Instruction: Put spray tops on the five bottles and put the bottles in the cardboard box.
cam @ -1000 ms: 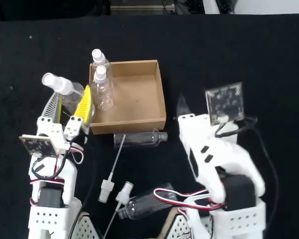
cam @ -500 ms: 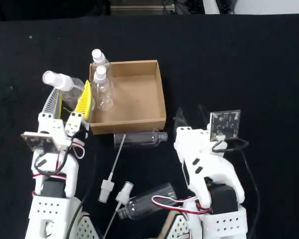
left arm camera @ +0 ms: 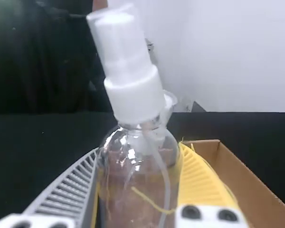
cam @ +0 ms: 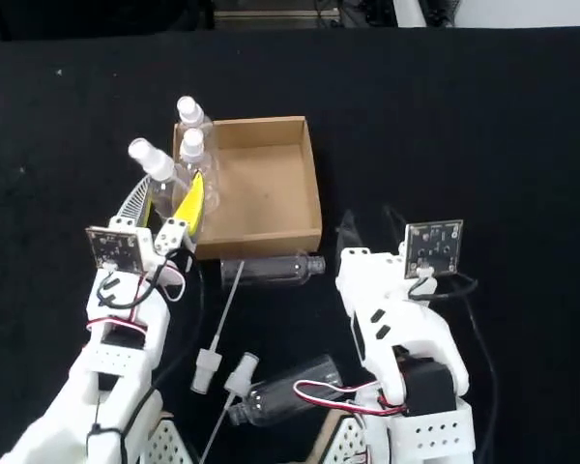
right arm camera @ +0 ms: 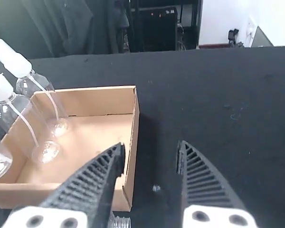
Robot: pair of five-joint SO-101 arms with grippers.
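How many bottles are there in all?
5. Two bottles stand in the far left corner of the cardboard box. One bottle is in the left gripper beside the box. Another lies without a top just in front of the box. The last lies between the arms' bases.

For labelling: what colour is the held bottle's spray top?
White spray top on the bottle, clearest in left wrist view.

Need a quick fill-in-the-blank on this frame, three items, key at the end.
1. The left gripper grips a bottle fitted with a spray ___.
2. Apart from it, ___ bottles stand in the cardboard box.
3. The right gripper is ___ and empty.
Missing: top; two; open.
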